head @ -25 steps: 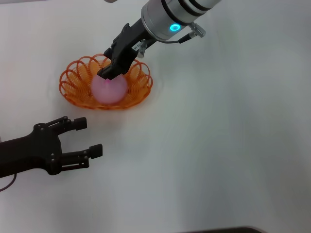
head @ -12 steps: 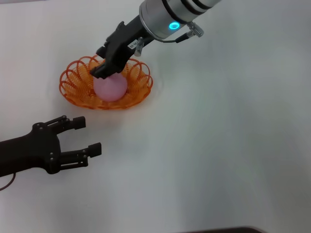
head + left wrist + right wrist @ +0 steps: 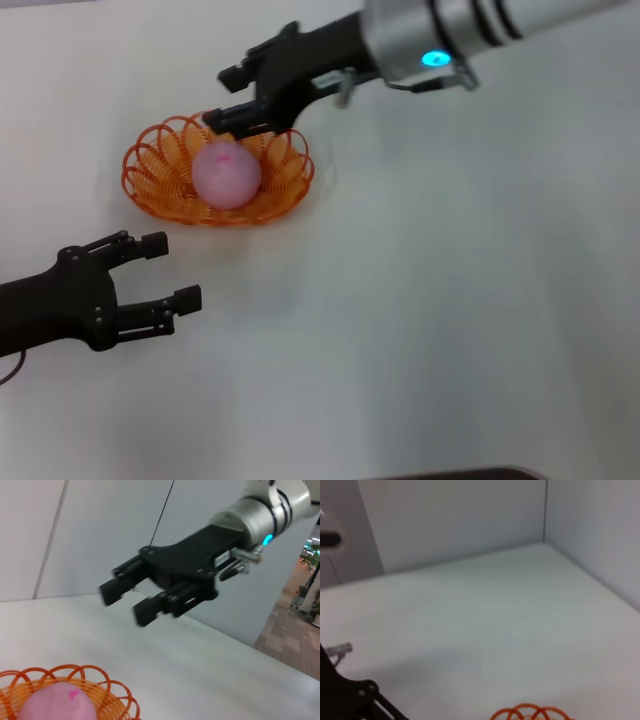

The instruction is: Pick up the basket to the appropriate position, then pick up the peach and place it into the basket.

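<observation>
Head view: peach [image 3: 226, 173] in basket [image 3: 150, 186], right gripper [image 3: 228, 96] above, fingers apart

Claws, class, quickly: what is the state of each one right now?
Left claw: open, empty, low over the table near the basket.
Right claw: open, empty, above the basket's far rim; the peach lies in the basket.

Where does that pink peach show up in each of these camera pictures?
Head view: the peach sits in the orange basket, upper left.
Left wrist view: the peach is at the bottom-left corner.
Right wrist view: not in it; only basket loops show.
Shared landmark: the basket.
</observation>
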